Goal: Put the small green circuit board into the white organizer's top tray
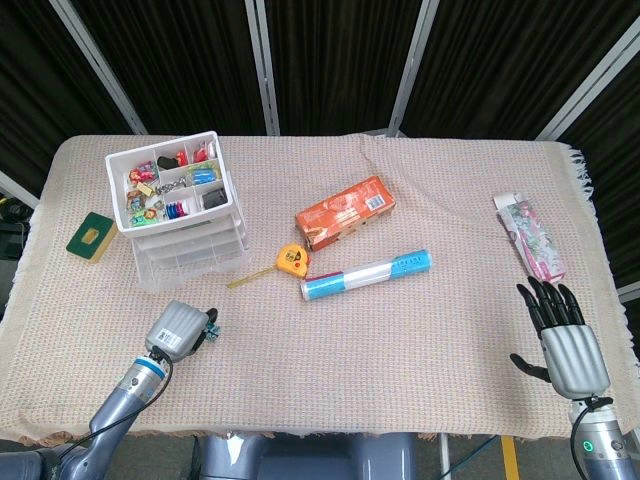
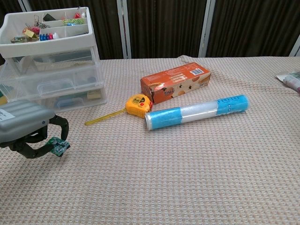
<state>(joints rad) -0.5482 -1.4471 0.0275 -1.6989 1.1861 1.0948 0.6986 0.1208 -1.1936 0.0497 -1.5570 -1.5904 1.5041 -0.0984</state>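
Note:
My left hand (image 1: 178, 328) (image 2: 28, 131) hovers low over the cloth in front of the white organizer (image 1: 185, 232) (image 2: 51, 75). Its curled fingers pinch the small green circuit board (image 2: 58, 146) (image 1: 210, 331), which is tilted and lifted just off the cloth. The organizer's top tray (image 1: 170, 182) (image 2: 44, 29) has several compartments holding small coloured items. At the table's near right corner my right hand (image 1: 566, 340) is held raised, fingers spread, holding nothing.
A yellow tape measure (image 1: 291, 260) (image 2: 137, 104), an orange box (image 1: 344, 211) (image 2: 175, 82) and a blue-and-clear tube (image 1: 366, 274) (image 2: 196, 111) lie mid-table. A green sponge (image 1: 90, 235) sits left of the organizer, a packet (image 1: 530, 236) at far right.

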